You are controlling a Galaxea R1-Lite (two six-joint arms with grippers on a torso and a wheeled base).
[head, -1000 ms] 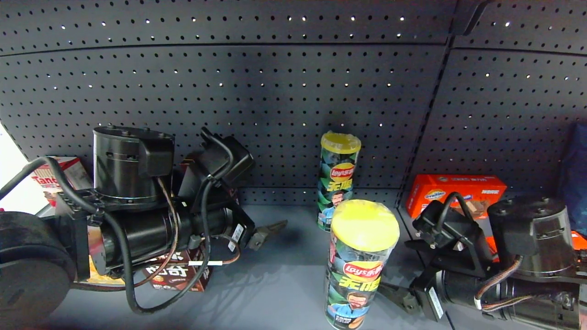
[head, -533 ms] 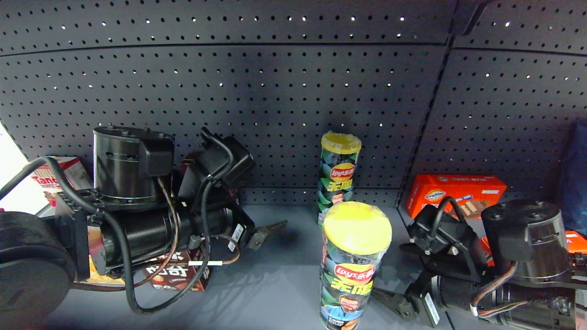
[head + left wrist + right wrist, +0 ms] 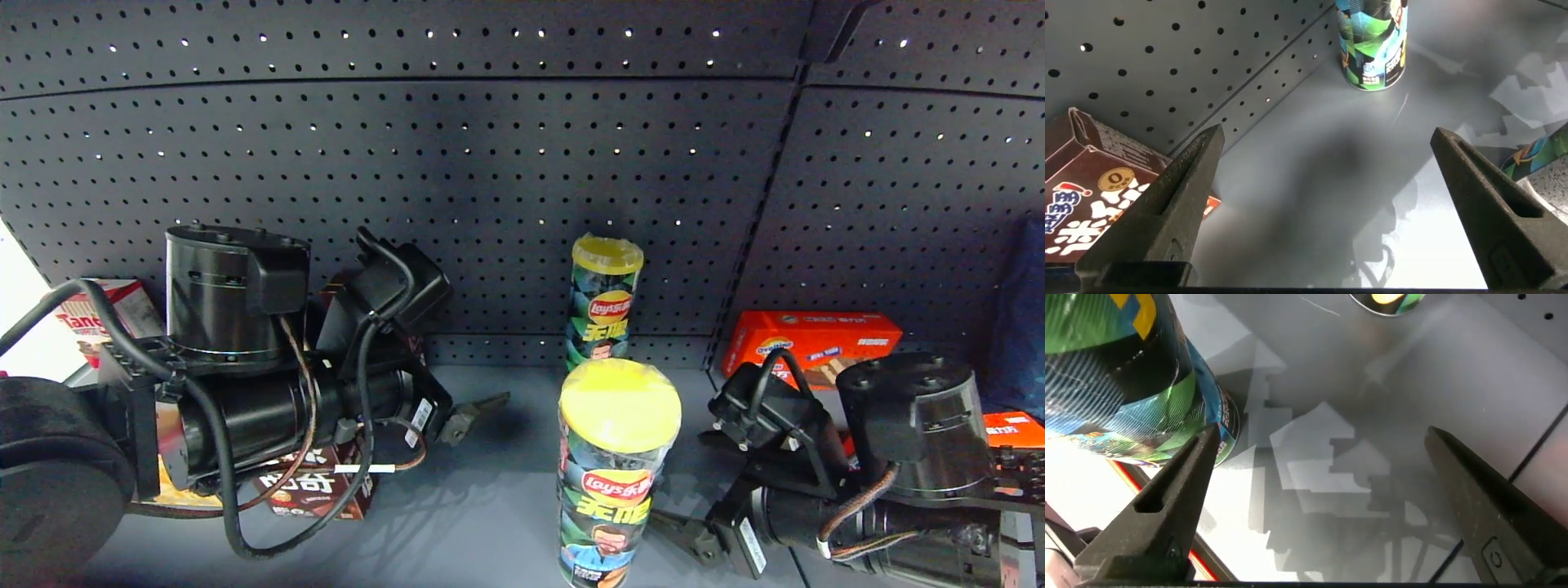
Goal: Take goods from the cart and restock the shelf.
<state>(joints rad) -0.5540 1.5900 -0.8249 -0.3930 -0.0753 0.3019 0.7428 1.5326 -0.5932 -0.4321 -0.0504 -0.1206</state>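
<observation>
The left arm (image 3: 269, 416) lies low and level, its wrist pointing toward the middle. The left gripper (image 3: 1327, 204) has its fingers (image 3: 1167, 212) spread wide apart. The right arm (image 3: 865, 514) lies lower and nearer, its wrist pointing toward the robot's left. The right gripper (image 3: 1323, 498) is spread just as wide.

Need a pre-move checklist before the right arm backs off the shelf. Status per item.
1. Front can upright on shelf: ok.
2. Front can roughly in line with rear can: ok.
3. Right hand open: ok.
4. Right hand clear of front can: cannot tell; the can sits tight beside it in the right wrist view.
5. Left hand open with nothing in it: ok.
</observation>
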